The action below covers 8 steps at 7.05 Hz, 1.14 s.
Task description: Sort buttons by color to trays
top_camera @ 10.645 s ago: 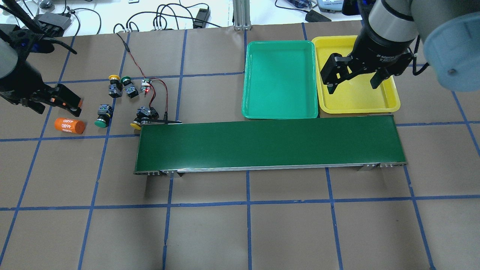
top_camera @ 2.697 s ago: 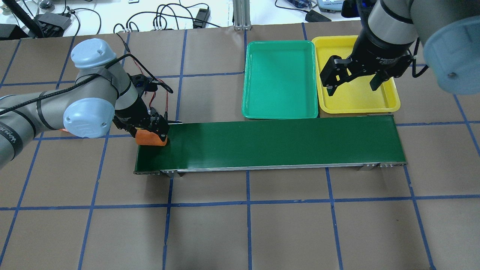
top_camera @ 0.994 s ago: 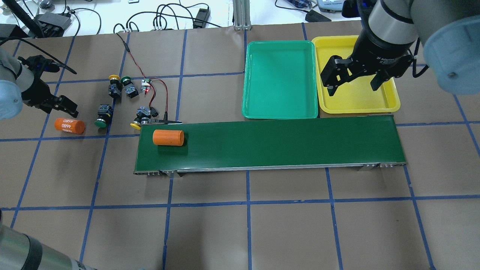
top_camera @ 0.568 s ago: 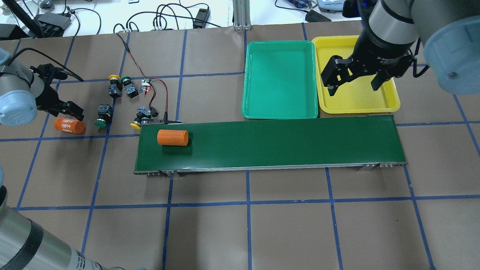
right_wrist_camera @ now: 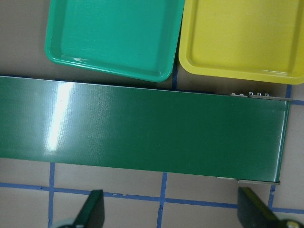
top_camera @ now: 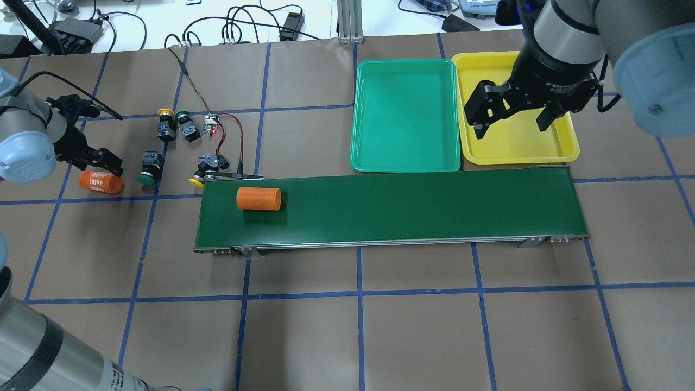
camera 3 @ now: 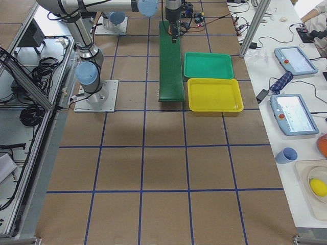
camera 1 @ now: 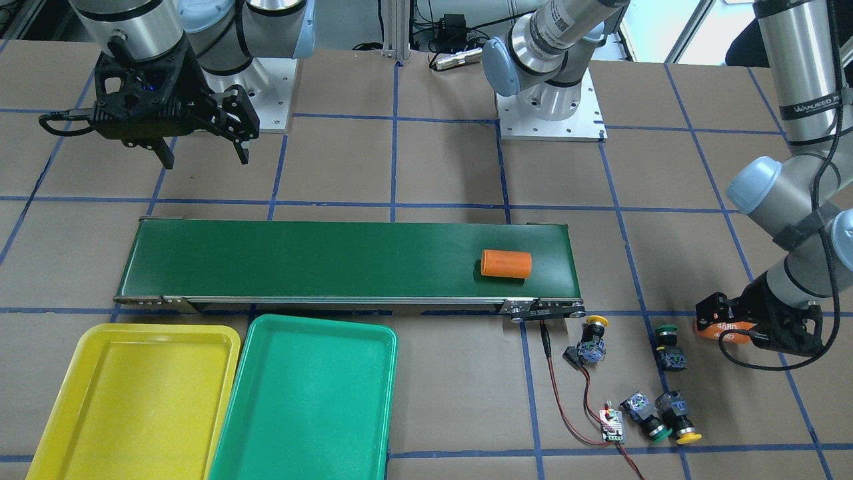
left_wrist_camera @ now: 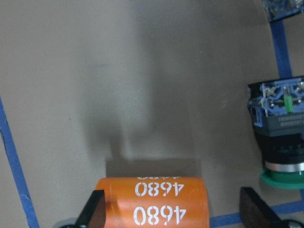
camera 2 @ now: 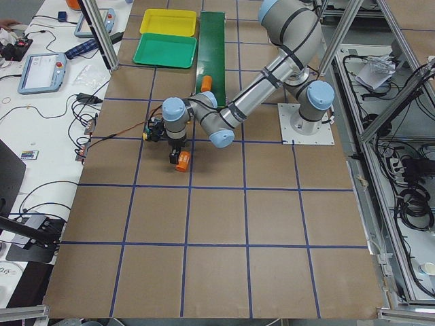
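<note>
Four buttons lie on the paper left of the belt: a yellow-capped one (top_camera: 165, 124), a green-capped one (top_camera: 187, 126), a second green one (top_camera: 147, 165) and a second yellow one (top_camera: 203, 172). My left gripper (top_camera: 96, 165) is open and low over a labelled orange cylinder (left_wrist_camera: 152, 202), which lies between its spread fingers (left_wrist_camera: 92, 213). The green button (left_wrist_camera: 282, 137) sits just to one side of it. The green tray (top_camera: 404, 157) and yellow tray (top_camera: 516, 149) are both bare. Above the belt hangs my right gripper (top_camera: 513, 117), open and holding nothing.
A plain orange cylinder (top_camera: 259, 199) lies on the dark-green conveyor belt (top_camera: 391, 209) near its left end. A small circuit board (top_camera: 210, 124) with red-black wires sits among the buttons. Cables and boxes line the table's far edge.
The left arm set an orange cylinder on the belt, then swung back left and came down over the labelled cylinder. The cylinder on the belt has drifted right. The right arm has not moved.
</note>
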{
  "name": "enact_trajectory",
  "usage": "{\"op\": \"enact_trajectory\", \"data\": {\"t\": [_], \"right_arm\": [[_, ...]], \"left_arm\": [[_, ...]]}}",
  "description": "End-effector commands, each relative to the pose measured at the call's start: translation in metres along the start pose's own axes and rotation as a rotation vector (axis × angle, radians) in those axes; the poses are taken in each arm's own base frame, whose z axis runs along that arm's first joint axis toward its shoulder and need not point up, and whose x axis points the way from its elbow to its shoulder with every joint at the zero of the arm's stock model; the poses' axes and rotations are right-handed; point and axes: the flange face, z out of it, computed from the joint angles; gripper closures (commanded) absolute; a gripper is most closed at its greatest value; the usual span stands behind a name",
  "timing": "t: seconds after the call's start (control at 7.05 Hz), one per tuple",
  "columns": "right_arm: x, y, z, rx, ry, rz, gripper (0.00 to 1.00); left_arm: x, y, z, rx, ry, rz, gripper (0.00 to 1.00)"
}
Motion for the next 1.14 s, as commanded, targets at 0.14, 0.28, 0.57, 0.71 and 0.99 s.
{"op": "enact_trajectory", "data": {"t": [0.14, 0.28, 0.57, 0.71, 0.99], "right_arm": [[-0.001, 0.0, 0.0, 0.001, -0.003, -0.002, 0.0], [0.0, 0.0, 0.0, 0.001, -0.002, 0.0, 0.0], [-0.001, 0.0, 0.0, 0.001, -0.003, -0.002, 0.0], [-0.001, 0.0, 0.0, 0.001, -0.003, -0.002, 0.0], [-0.001, 0.0, 0.0, 0.001, -0.003, -0.002, 0.0]], "left_arm": [[-0.006, -0.003, -0.001, 0.0, -0.01, 0.017, 0.0], [-0.007, -0.001, 0.004, -0.007, -0.007, 0.031, 0.0], [-0.009, 0.0, 0.006, -0.01, -0.007, 0.032, 0.0], [-0.01, 0.0, 0.006, -0.009, -0.008, 0.032, 0.0], [-0.01, 0.0, 0.013, -0.015, -0.003, 0.033, 0.0]]}}
